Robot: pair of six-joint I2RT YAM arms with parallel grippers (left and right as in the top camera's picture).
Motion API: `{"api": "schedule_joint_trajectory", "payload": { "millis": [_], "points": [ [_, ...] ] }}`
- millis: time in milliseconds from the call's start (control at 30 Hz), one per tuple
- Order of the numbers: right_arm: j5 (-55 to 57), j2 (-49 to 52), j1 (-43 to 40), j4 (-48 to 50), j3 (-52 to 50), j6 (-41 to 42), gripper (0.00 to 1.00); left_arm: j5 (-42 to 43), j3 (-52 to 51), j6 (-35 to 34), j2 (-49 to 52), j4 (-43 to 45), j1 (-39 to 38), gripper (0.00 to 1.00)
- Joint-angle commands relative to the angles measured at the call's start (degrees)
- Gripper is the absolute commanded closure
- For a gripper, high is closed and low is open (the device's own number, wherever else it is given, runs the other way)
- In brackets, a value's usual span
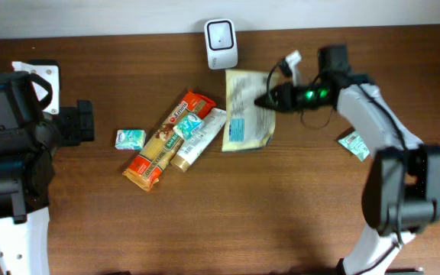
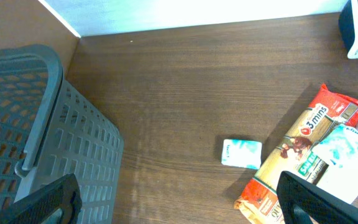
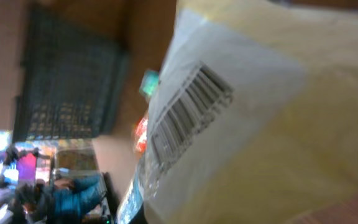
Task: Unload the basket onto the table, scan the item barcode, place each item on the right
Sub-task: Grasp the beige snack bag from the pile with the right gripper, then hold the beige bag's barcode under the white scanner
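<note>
Right tool (image 1: 270, 99): clamped on edge of yellow pouch (image 1: 244, 114), near scanner (image 1: 221, 43).
Left tool (image 2: 179, 202): spread wide, holding nothing, over desk (image 2: 185, 93).
Barcode (image 3: 188, 112): visible on yellow pouch.

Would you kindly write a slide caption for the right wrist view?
Yellow packet held close to the lens, its barcode plainly visible, with a dark basket behind.

The right arm (image 1: 373, 114) rises from the near side and bends left, a green light on its wrist, the right gripper (image 1: 269, 100) clamped on the edge of a yellow packet (image 1: 244, 114). The left arm (image 1: 6, 145) sits at far left, the left gripper (image 1: 82, 122) spread wide and pointing right.
</note>
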Motion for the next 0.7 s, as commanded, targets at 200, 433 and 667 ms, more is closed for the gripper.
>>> {"api": "schedule_joint_trajectory", "payload": {
  "millis": [200,433,667],
  "points": [
    [12.0,-11.7,6.6,-21.2,13.3,-25.3,0.96,0.0,0.2,-0.9,-0.2,0.1,0.2,0.01],
    [15.4,-12.5,9.8,-20.3,13.3,-28.3,0.96,0.0,0.2,-0.9,-0.2,0.1,0.2,0.01],
    [31.8,-12.4,10.3,-12.3,13.3,-28.2,0.96,0.0,0.2,-0.9,-0.2,0.1,0.2,0.01]
  ]
}}
